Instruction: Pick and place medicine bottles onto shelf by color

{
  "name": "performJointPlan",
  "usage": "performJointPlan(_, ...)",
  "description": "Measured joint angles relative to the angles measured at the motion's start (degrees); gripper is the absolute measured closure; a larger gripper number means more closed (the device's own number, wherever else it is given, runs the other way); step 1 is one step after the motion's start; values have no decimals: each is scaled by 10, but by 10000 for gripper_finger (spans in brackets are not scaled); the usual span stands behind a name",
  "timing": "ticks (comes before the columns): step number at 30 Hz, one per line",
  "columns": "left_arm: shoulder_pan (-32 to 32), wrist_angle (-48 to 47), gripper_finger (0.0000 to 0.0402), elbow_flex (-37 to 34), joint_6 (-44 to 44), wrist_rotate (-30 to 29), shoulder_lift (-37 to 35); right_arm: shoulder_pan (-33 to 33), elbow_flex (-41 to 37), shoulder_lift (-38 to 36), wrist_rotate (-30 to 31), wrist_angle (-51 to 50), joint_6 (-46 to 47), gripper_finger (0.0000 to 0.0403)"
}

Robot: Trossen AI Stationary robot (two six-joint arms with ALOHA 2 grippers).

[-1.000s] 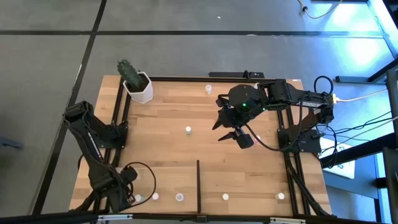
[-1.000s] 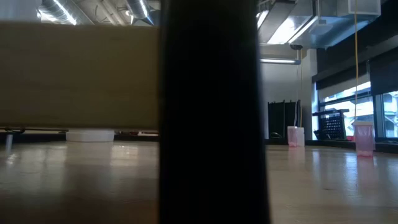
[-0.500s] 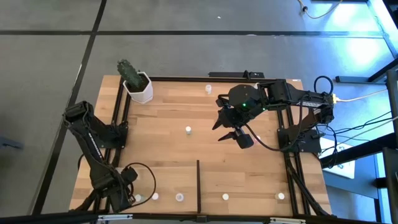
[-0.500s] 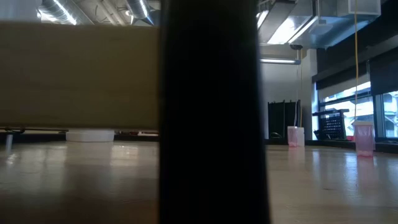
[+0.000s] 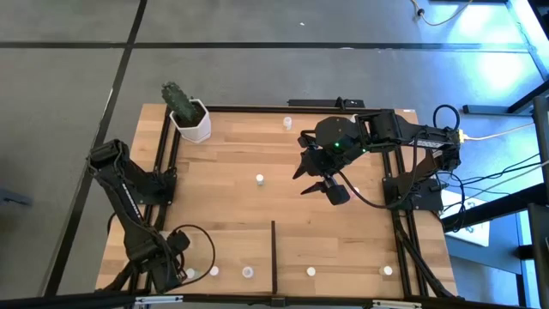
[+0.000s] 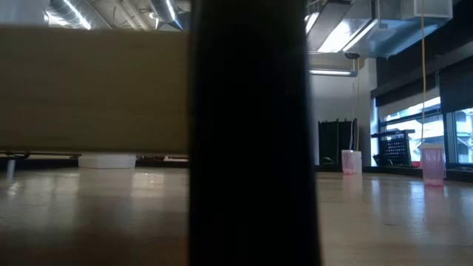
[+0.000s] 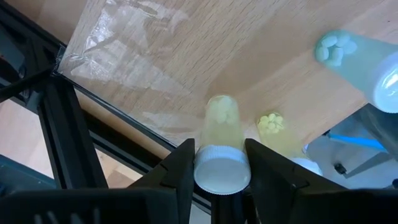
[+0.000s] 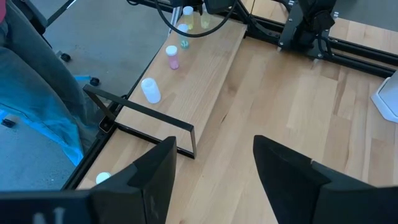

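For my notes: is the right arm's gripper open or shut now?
Open. In its wrist view the right gripper has its jaws spread wide, with only bare table between them.

A: Bottles? White-capped medicine bottles point(image 5: 259, 179) scattered: one mid-bench, one point(image 5: 287, 123) at the far edge.
B: Four along the shelf point(image 5: 334, 249); a yellowish one point(image 7: 221, 149) sits between the left claw point(image 7: 219, 163) fingers.

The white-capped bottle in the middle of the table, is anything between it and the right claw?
Nothing visible. From above, only bare tabletop lies between the lone bottle and the open right claw, which hangs off to its side. The black divider stands nearer the front edge, out of that path.
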Motion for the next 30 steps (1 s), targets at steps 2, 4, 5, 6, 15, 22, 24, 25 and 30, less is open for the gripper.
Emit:
performJointPlan(2, 0, 2, 279, 0, 0, 0, 0, 0, 0, 0, 0, 0, 0, 187)
performJointPlan(4, 0, 2, 278, 0, 0, 0, 0, 0, 0, 0, 0, 0, 0, 187)
performJointPlan(5, 0, 2, 278, 0, 0, 0, 0, 0, 0, 0, 0, 0, 0, 187)
performJointPlan(6, 0, 3, 278, 0, 0, 0, 0, 0, 0, 0, 0, 0, 0, 187)
performJointPlan(15, 0, 4, 268, 0, -1, -6, 0, 0, 0, 0, 0, 0, 0, 187)
performJointPlan(22, 0, 2, 213, 0, -6, -9, 0, 0, 0, 0, 0, 0, 0, 187)
performJointPlan(24, 0, 2, 200, 0, -11, -10, 0, 0, 0, 0, 0, 0, 0, 187)
performJointPlan(25, 0, 2, 194, 0, -12, -10, 0, 0, 0, 0, 0, 0, 0, 187)
performJointPlan(30, 0, 2, 176, 0, -15, -10, 0, 0, 0, 0, 0, 0, 0, 187)
